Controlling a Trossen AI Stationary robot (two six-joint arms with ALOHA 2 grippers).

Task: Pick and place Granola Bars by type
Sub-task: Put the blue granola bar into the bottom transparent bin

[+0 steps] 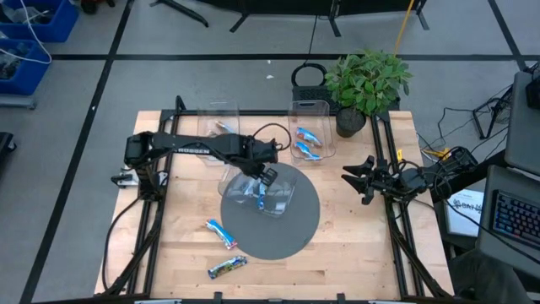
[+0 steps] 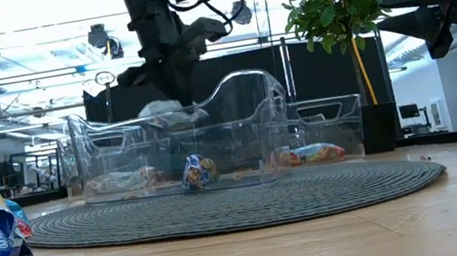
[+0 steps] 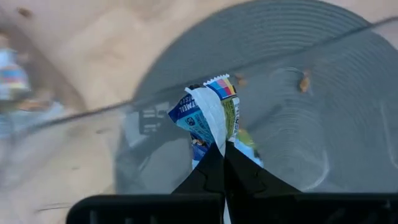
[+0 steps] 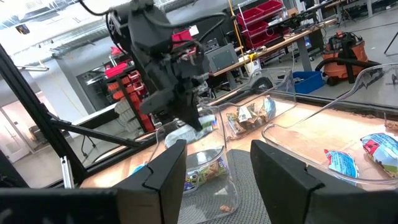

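Granola bar in hand: I see one blue and white wrapped bar (image 3: pixel 208 115) pinched by its end between my left gripper's (image 3: pixel 222 163) closed fingers, hanging over the clear bin on the mat.
Centre bin (image 1: pixel 272 203): it sits on the round grey mat (image 1: pixel 295 232); a bar (image 2: pixel 197 172) already lies on its floor.
Left gripper height: in the low view it hangs above the bin's rim, the wrapper (image 2: pixel 167 113) at about rim level.
Far bins: one (image 1: pixel 314 135) holds two blue bars with red marks (image 1: pixel 307 143); the other (image 1: pixel 219 122) holds at least one bar.
Loose bars: a blue one (image 1: pixel 221 231) lies beside the mat, a green-gold one (image 1: pixel 227 267) near the table's front edge.
Right gripper (image 1: pixel 361 180): parked at the table's right side, jaws spread, nothing between them.
Plant (image 1: pixel 364 80): at the far right corner.
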